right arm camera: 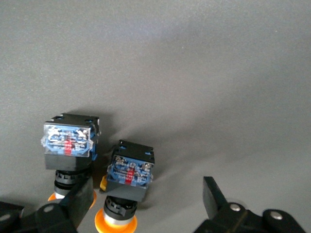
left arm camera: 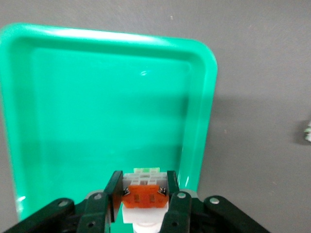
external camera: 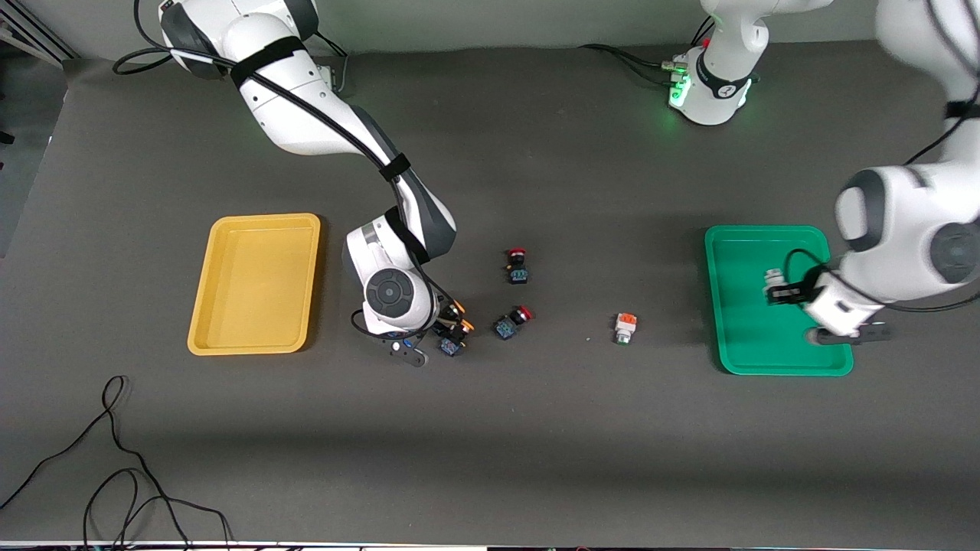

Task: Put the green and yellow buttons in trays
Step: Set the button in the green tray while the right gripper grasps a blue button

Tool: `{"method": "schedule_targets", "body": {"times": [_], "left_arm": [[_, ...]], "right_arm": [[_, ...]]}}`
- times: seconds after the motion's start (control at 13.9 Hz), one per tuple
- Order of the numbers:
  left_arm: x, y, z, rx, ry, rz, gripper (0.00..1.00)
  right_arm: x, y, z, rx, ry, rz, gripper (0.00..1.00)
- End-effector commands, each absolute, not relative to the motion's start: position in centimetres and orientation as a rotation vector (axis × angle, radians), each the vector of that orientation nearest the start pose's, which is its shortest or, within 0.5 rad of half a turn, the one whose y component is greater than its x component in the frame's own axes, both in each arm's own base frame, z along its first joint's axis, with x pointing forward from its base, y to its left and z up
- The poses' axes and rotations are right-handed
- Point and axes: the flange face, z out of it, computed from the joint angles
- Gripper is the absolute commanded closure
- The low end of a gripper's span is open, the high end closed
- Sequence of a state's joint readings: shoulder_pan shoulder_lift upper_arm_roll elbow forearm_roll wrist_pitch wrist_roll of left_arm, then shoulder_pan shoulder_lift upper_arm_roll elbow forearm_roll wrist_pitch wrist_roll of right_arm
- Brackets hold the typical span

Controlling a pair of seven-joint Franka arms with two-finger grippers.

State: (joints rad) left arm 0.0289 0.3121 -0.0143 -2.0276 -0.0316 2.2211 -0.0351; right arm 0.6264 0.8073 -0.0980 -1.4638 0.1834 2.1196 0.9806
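No writing readable; left hand (left arm camera: 143,196) grips white switch (left arm camera: 143,191) over green tray (left arm camera: 204,97).

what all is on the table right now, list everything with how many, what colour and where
yellow tray: 1, yellow, right arm's end.
green tray: 1, green, left arm's end.
yellow-capped buttons: 2, black-and-blue, under the right gripper.
red-capped buttons: 2, black-and-blue, mid-table.
white buttons: 2, white with orange; one on the table between the red-capped ones and the green tray, one in the left gripper.
cables: black, near the front camera.
left gripper: shut on a white button, over the green tray.
right gripper: open.
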Motion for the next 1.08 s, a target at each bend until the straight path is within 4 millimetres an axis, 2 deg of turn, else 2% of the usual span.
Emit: {"method": "schedule_targets", "body": {"times": [0.0,0.14,0.22,0.29,0.36,0.43,0.57,0.65,0.72,0.79,0.93,1.0], "left_arm": [[56.7,0.3,22.9,-3.14,-0.068,0.152,0.78],[56.6,0.2,20.6,-3.138,-0.059,0.178,0.77],[56.6,0.3,20.5,-3.137,-0.057,0.169,0.76],[56.8,0.4,20.6,-3.137,-0.053,0.164,0.63],[57.1,0.5,21.0,-3.13,-0.038,0.163,0.16],[57.6,0.6,21.6,-3.121,-0.02,0.163,0.0],[58.9,0.7,23.7,-3.117,-0.022,0.184,0.0],[59.8,0.8,25.5,-3.114,-0.022,0.205,0.0],[61.0,0.9,27.5,-3.113,0.001,0.225,0.0],[62.2,1.0,29.8,-3.113,0.037,0.244,0.0],[64.0,1.0,34.1,-3.114,0.119,0.236,0.0],[64.6,0.6,35.3,-3.116,0.159,0.22,0.0]], "right_arm": [[59.3,37.5,19.3,-3.049,0.883,0.26,0.0],[59.3,37.5,18.7,-3.05,0.882,0.256,0.01],[59.3,37.5,18.7,-3.048,0.88,0.247,0.0],[59.4,37.5,18.7,-3.048,0.878,0.245,0.01],[59.4,37.5,18.6,-3.046,0.877,0.239,0.01],[59.5,37.5,18.4,-3.044,0.878,0.232,0.01],[59.5,37.5,17.6,-3.042,0.879,0.221,0.01],[59.5,37.5,17.3,-3.043,0.879,0.217,0.1],[59.5,37.4,17.0,-3.049,0.874,0.216,0.57],[59.5,37.4,17.0,-3.053,0.867,0.214,0.98],[59.7,37.5,17.7,-3.052,0.855,0.204,1.0],[59.7,37.4,18.2,-3.052,0.849,0.206,1.0]]}}
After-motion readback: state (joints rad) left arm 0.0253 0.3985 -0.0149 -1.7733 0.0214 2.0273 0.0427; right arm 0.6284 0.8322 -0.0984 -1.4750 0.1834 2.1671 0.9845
